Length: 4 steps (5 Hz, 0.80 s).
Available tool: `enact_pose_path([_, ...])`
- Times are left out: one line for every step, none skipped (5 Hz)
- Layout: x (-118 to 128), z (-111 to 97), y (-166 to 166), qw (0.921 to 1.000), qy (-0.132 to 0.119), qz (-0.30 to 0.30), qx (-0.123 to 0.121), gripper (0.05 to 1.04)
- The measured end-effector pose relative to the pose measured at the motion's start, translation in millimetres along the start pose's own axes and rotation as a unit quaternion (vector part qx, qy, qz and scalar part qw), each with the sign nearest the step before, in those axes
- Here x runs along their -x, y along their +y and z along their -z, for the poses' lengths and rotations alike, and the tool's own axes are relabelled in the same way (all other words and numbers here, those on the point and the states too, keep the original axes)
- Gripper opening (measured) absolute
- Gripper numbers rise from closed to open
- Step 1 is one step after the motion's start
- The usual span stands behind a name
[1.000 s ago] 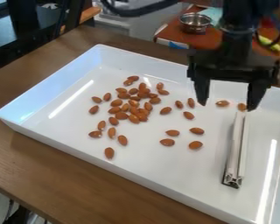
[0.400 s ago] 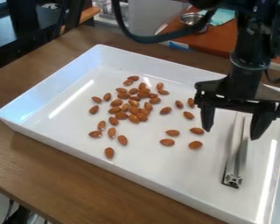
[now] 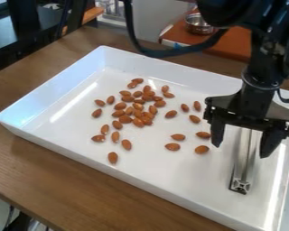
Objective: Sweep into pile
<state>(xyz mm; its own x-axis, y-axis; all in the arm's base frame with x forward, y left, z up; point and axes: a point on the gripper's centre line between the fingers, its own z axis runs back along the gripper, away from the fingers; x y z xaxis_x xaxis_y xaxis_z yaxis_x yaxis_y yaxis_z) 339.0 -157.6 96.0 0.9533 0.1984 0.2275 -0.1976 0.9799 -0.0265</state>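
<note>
Downward, and slightly to the right of the camera view, moves the black two-finger gripper [image 3: 240, 150], while the almonds [image 3: 137, 106] stay where they were. We see a brown wooden table [image 3: 62, 185] bearing a large white rectangular tray [image 3: 159, 168]. Over the tray's right side hangs the gripper, its fingers spread wide and holding nothing, with a slotted metal bar [image 3: 241, 170] lying lengthwise beneath and between them. Most almonds bunch in the tray's far middle; about eight sit loosely between that bunch and the bar, and a single almond [image 3: 113, 157] lies near the front wall.

We judge this the approach to grasping the bar as a sweeper. If the descent runs off-centre, a fingertip may land on the bar and knock it askew. Closing too high could leave a shallow grip, letting the bar twist once it meets the nuts. We also watch the almond [image 3: 203, 135] beside the nearer finger, which a sideways drift could flick away.
</note>
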Motion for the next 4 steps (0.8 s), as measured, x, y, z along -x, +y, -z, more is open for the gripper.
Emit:
enact_pose_path([3, 3, 1, 1.0, 0.006, -0.005, 0.004, 0.623])
enact_pose_path([2, 6, 7, 0.9998, 0.015, -0.006, 0.007, 0.37])
enact_pose_path([0, 7, 20, 0.9996, 0.024, -0.009, 0.007, 0.349])
enact_pose_path([-1, 7, 46, 0.9996, 0.027, -0.008, 0.005, 0.349])
